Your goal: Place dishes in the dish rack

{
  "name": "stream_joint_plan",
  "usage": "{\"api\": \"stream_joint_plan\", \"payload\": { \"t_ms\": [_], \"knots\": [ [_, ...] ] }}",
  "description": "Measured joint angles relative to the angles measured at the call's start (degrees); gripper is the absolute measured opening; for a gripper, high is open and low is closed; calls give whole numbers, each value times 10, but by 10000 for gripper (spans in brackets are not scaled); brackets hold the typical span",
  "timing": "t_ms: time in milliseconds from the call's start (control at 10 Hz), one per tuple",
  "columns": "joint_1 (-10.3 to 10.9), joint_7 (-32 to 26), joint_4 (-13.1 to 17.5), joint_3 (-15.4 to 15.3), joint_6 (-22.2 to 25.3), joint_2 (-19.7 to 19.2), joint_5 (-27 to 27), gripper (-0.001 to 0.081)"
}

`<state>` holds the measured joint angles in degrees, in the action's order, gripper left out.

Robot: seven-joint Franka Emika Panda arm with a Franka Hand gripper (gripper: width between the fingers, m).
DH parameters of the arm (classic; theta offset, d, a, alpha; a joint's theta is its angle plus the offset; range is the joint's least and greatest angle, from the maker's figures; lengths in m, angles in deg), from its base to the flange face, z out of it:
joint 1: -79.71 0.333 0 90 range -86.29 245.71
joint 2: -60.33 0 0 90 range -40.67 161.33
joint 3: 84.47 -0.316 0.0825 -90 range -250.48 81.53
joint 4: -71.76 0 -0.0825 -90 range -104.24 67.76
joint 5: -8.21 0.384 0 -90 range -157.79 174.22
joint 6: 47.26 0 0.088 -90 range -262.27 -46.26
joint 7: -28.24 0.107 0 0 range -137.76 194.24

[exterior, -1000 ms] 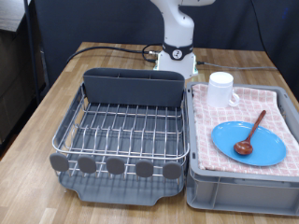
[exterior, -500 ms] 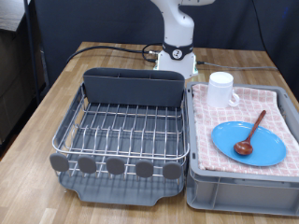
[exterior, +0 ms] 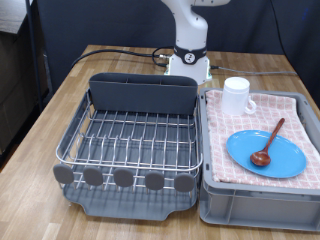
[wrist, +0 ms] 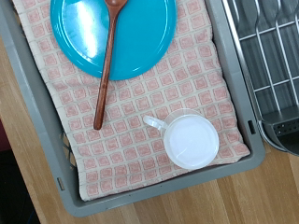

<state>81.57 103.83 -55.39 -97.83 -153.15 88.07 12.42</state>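
A dark grey plastic dish rack [exterior: 125,140] with a silver wire grid sits on the wooden tabletop [exterior: 60,100], towards the exterior view's left. Its wire grid holds no dishes, and its tall grey back compartment [exterior: 140,93] shows nothing inside from this angle. A row of round grey tabs [exterior: 122,178] lines its front edge.

Just beside the rack, on the exterior view's right, stands a grey plastic bin [exterior: 215,205] lined with pink checked cloth [wrist: 177,79]. All three dishes lie in it. The round flat light-blue plate [exterior: 266,153] rests on the cloth towards the bin's front. The slim brown wooden spoon [exterior: 268,142] lies across the plate, its bowl on the plate and its handle reaching past the plate's rim onto the cloth. The small white cylindrical mug [exterior: 236,96] stands upside down at the bin's back corner nearest the rack, apart from the plate.

The gripper does not show in either view, so its opening cannot be told; only the white arm's base [exterior: 188,50] stands behind the rack.
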Motion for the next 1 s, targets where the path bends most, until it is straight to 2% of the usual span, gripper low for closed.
{"api": "stream_joint_plan", "payload": {
  "t_ms": [300,500,800,1000],
  "knots": [
    [1,-1,-1,-11,-29,-18,0,803],
    [1,-3,-20,-19,-87,-33,-11,803],
    [0,5,-67,-41,-201,-65,-41,803],
    [0,15,-85,-57,-248,-98,-47,803]
  ]
}}
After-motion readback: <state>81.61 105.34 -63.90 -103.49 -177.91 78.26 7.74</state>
